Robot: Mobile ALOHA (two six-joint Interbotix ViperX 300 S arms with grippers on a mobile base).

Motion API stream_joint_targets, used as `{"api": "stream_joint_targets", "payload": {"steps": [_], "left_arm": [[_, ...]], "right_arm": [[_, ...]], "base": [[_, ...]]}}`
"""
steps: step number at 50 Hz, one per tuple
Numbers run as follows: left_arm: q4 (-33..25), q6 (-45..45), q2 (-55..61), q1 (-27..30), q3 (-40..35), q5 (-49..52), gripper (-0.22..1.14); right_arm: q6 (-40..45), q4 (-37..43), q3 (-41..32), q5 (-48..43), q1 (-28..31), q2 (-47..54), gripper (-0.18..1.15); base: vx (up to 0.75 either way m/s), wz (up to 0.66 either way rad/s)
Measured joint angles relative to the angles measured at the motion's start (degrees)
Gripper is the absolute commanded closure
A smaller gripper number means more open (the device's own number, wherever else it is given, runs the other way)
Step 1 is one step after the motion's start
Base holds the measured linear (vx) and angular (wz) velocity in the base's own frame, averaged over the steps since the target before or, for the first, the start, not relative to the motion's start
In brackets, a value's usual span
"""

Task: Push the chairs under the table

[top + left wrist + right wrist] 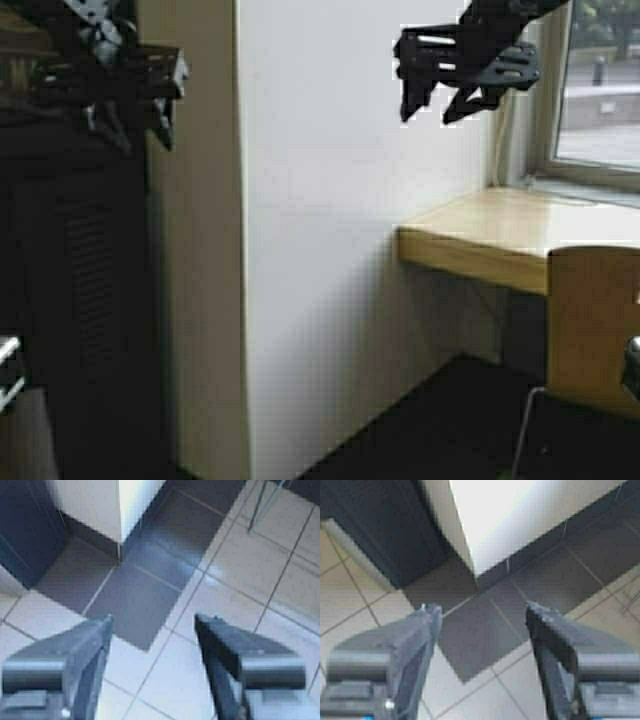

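Note:
A tan plywood chair point(594, 325) shows its backrest at the lower right of the high view, standing in front of the light-wood table point(500, 235) under the window. A thin silver chair leg point(262, 502) shows in the left wrist view. My left gripper point(135, 125) is raised at the upper left, open and empty; its wrist view point(152, 622) looks down on floor tiles. My right gripper point(432, 112) is raised high before the white wall, well above the table, open and empty; its wrist view point(482, 612) also shows floor, with the white wall's corner and the dark panel.
A white wall pillar point(330, 250) stands straight ahead, with a dark louvred panel point(80, 280) to its left. A window point(600, 90) is above the table. The floor has grey and pale tiles point(150, 595).

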Motion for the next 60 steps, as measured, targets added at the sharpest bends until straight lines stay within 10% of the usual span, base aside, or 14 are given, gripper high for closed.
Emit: {"api": "stream_joint_targets", "payload": {"steps": [60], "left_arm": [[-0.4, -1.9, 5.3, -0.5, -0.2, 1.6, 0.06]], "right_arm": [[-0.1, -1.8, -1.0, 2.9, 0.2, 2.7, 0.09]], "base": [[-0.33, -0.21]]}}
